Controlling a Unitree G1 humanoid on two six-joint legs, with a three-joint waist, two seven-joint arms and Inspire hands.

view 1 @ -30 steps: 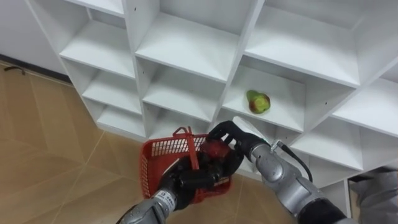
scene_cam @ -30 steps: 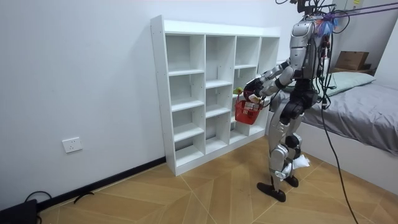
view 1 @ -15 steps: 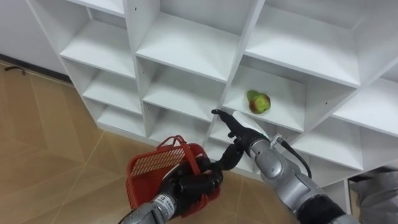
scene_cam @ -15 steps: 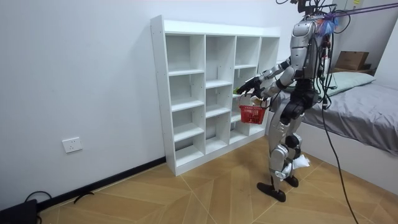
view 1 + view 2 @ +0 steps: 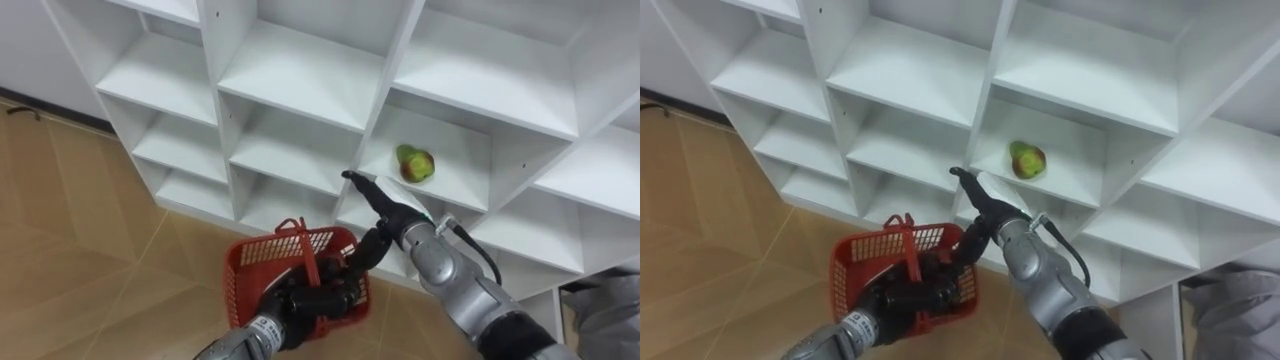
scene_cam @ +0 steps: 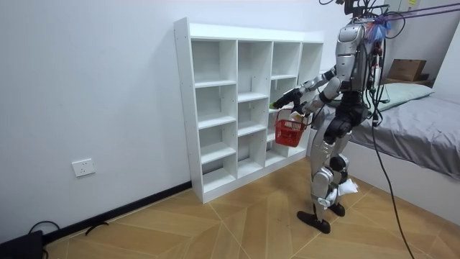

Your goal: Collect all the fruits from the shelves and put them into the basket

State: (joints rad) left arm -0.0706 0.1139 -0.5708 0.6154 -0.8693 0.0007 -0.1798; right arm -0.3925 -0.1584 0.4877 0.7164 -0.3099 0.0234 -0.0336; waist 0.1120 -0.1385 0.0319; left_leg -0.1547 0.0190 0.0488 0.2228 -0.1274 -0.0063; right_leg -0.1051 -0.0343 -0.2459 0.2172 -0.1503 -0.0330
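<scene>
A green-and-red fruit (image 5: 416,164) lies alone on a shelf (image 5: 455,182) of the white closet (image 5: 300,75), toward the left of its compartment. It sits up and to the right of your right robot hand (image 5: 392,220), and deeper in. That robot hand hovers at the shelf's front edge, fingers straight and spread, thumb hanging, holding nothing; it is plainly the nearer one. The fruit looks pear-shaped enough to offer a long axis, so approach angle should matter. Your left robot hand (image 5: 303,300) is lower, fingers curled about the red basket (image 5: 262,250), which hangs below and left of the fruit, close under the right robot hand's thumb. The reach likely runs forward and rightward, into the compartment.
</scene>
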